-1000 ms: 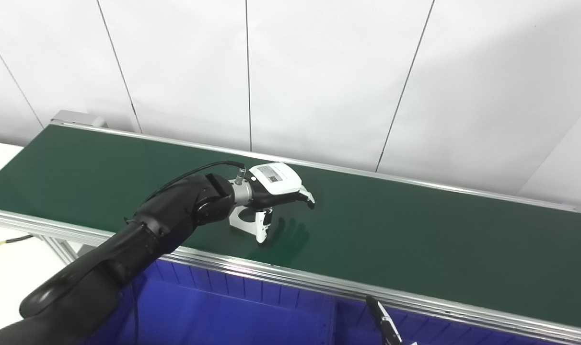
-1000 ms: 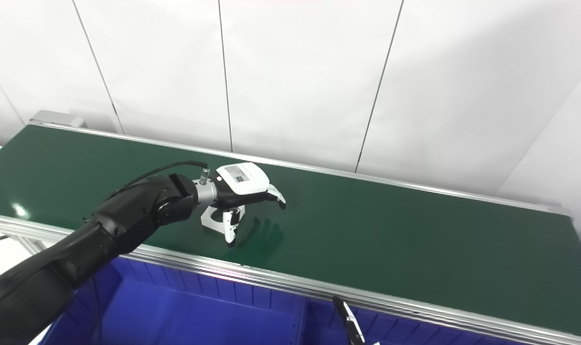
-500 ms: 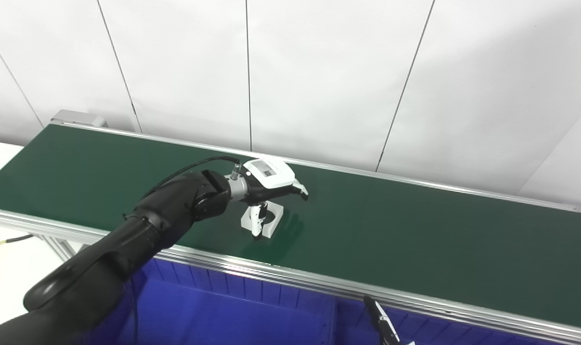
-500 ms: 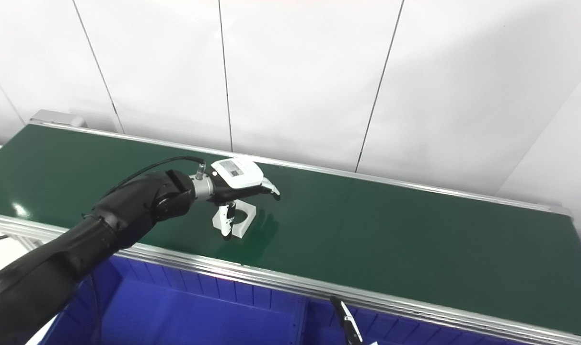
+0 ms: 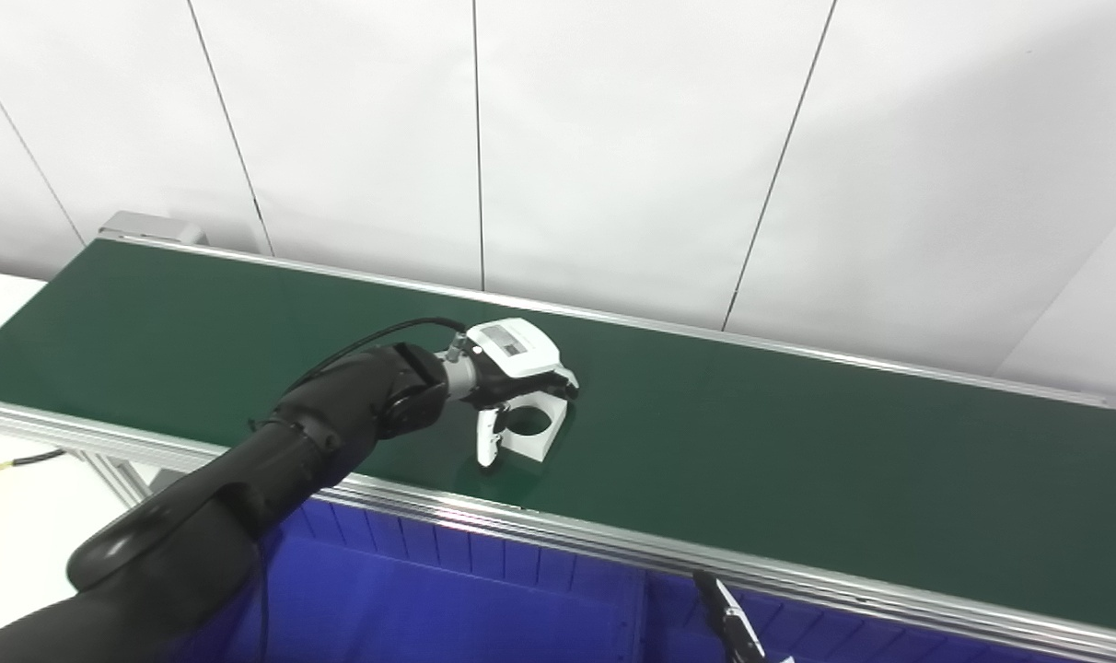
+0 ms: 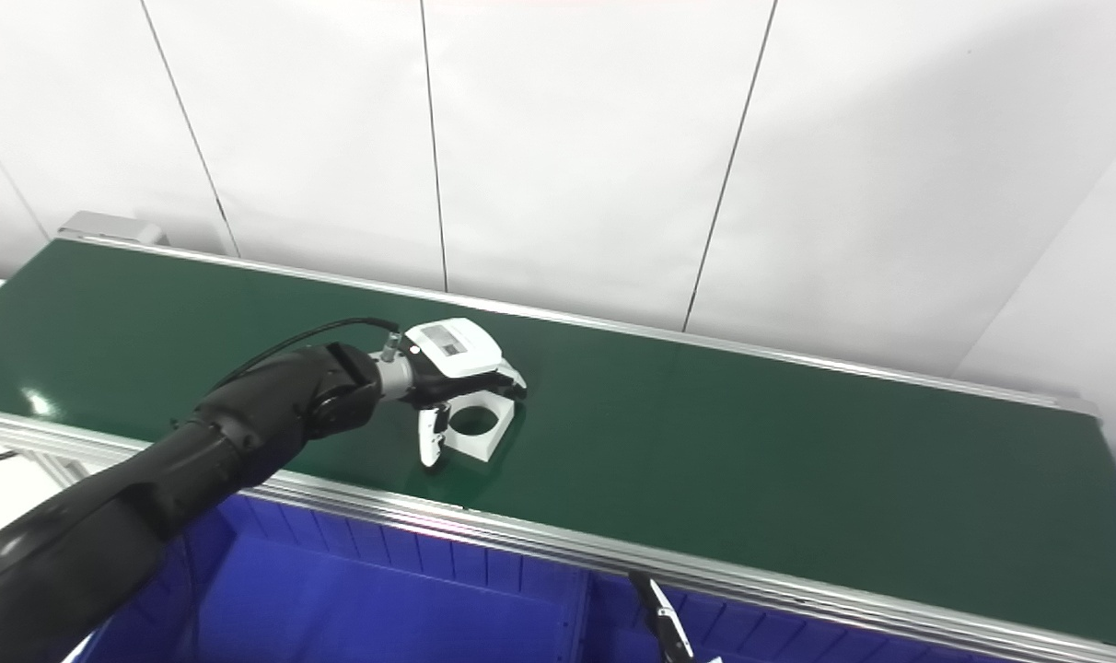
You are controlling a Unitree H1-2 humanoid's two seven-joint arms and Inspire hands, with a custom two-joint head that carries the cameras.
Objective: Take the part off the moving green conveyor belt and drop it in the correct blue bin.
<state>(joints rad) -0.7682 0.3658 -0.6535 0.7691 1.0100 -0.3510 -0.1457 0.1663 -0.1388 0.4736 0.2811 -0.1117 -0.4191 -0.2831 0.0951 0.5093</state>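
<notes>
A white square part with a round hole [image 5: 532,438] lies flat on the green conveyor belt [image 5: 797,442], near its front edge. My left hand [image 5: 514,366] is right over it, low on the belt. The thumb [image 5: 486,442] stands at the part's left edge and the fingers [image 5: 563,387] curl over its far edge. The fingers are apart, straddling the part, which rests on the belt. Only a dark fingertip of my right hand [image 5: 729,628] shows at the bottom edge, above the bins.
Blue bins [image 5: 447,608] sit below the belt's front aluminium rail [image 5: 613,548], with a divider wall [image 5: 639,617] between two of them. A white panelled wall stands behind the belt. A white table surface [image 5: 24,525] lies at the left.
The part has ridden the belt to the right. My left hand has moved slightly left and come down, its thumb and fingers now around the part. The right fingertip has hardly moved.
</notes>
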